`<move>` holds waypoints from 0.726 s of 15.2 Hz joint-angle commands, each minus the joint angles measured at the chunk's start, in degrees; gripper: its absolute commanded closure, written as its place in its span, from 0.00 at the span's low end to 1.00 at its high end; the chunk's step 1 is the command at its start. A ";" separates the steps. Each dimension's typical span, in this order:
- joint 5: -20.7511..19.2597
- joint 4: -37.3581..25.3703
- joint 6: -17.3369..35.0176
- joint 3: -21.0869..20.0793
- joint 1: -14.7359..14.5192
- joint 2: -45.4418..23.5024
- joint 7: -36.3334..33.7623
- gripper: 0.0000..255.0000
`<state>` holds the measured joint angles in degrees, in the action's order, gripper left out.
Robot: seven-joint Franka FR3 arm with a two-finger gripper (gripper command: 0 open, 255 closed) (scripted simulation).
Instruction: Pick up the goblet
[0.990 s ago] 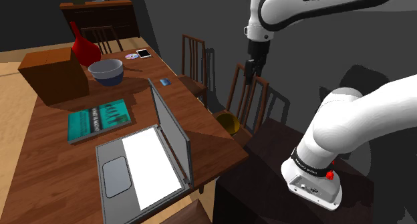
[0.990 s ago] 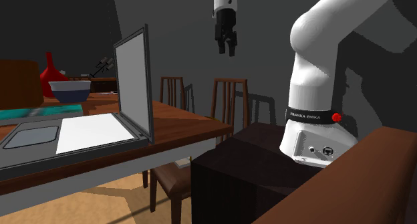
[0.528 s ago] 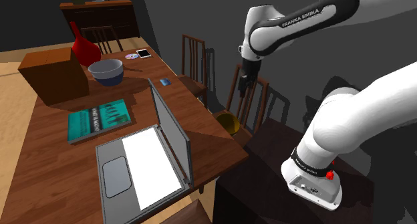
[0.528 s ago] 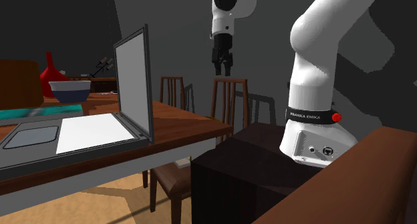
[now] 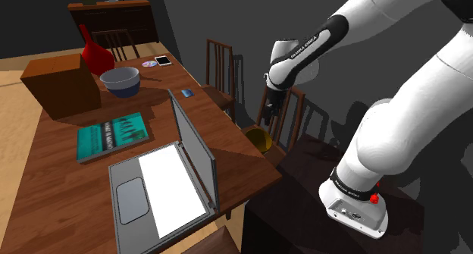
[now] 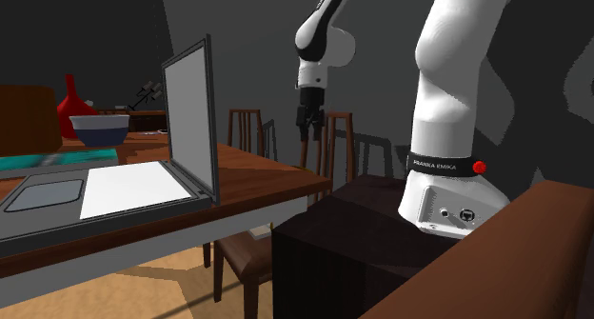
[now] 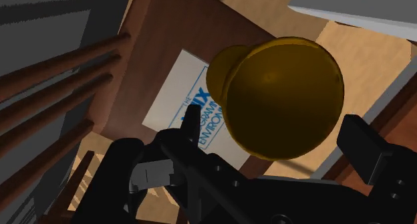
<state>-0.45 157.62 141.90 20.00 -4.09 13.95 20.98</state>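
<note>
1. The golden-brown goblet (image 5: 258,138) stands on a chair seat (image 7: 150,49), just off the worktop's (image 5: 53,184) long edge and near the open laptop (image 5: 163,188).
2. The black hand (image 5: 270,120) hangs above the goblet, pointing down at it.
3. In the wrist view, its fingers (image 7: 364,142) stand wide apart. The goblet's bowl shows between them, untouched, and the hand grips nothing.
4. A white booklet (image 7: 175,95) with blue print lies on the seat by the goblet.
</note>
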 commanded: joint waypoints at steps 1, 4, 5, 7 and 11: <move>3.78 -0.95 4.67 1.47 -1.63 -5.45 3.64 0.00; 13.60 -3.08 10.79 2.59 -4.05 -14.43 12.03 0.00; 17.84 -4.11 12.39 2.24 -4.36 -17.51 15.53 0.00; 23.37 -5.40 14.38 0.61 -3.67 -21.42 20.02 0.00; 29.18 -6.33 16.96 -2.00 -2.24 -25.58 24.57 0.00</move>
<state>27.20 151.52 158.20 18.63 -6.73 -10.61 44.28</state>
